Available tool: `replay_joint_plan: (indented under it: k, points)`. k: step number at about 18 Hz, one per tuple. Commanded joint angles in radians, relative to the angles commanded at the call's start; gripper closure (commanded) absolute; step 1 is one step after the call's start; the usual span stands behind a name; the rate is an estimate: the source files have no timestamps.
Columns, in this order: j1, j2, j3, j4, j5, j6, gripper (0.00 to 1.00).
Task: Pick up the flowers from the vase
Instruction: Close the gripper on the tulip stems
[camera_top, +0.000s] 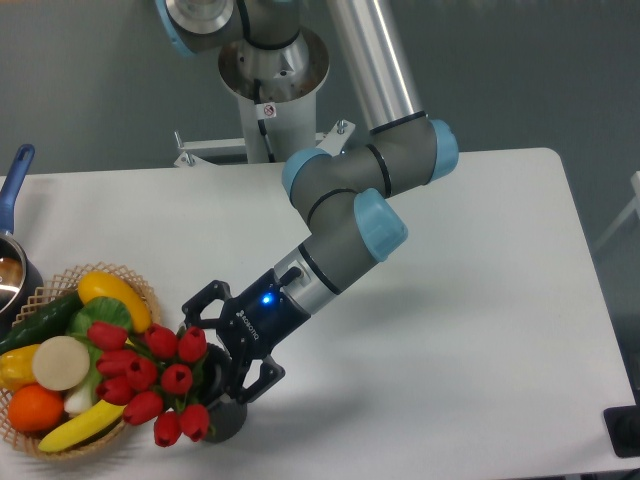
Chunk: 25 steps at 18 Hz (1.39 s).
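Observation:
The flowers (150, 378), a bunch of small red tulip buds with green stems, lean to the left out of the dark grey vase (227, 421), which stands near the table's front edge and is mostly hidden. My gripper (215, 362) reaches down from the right and sits around the stems just above the vase mouth. Its fingers (258, 382) appear spread open around the stems, but the buds and the gripper body hide the stems between them.
A woven wicker basket (138, 288) at the front left holds yellow, orange and green fruit and vegetables, and the buds overlap its right rim. A pot with a blue handle (14, 180) stands at the left edge. The arm's base (272, 80) is at the back.

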<state>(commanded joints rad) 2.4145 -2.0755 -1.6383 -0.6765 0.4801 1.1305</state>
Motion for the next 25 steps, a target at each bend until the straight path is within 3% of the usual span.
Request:
replay_joint_plan:
  k: [1, 9, 15, 21, 25]
  points:
    - [0.0, 0.002, -0.003, 0.0, 0.003, -0.002, 1.0]
    - [0.0, 0.021, -0.003, 0.0, 0.028, -0.048, 1.0]
    - [0.011, 0.069, 0.0, 0.002, 0.006, -0.101, 1.0]
    - [0.038, 0.112, 0.005, 0.002, -0.069, -0.155, 1.0]
    - [0.057, 0.121, 0.047, 0.002, -0.115, -0.244, 1.0]
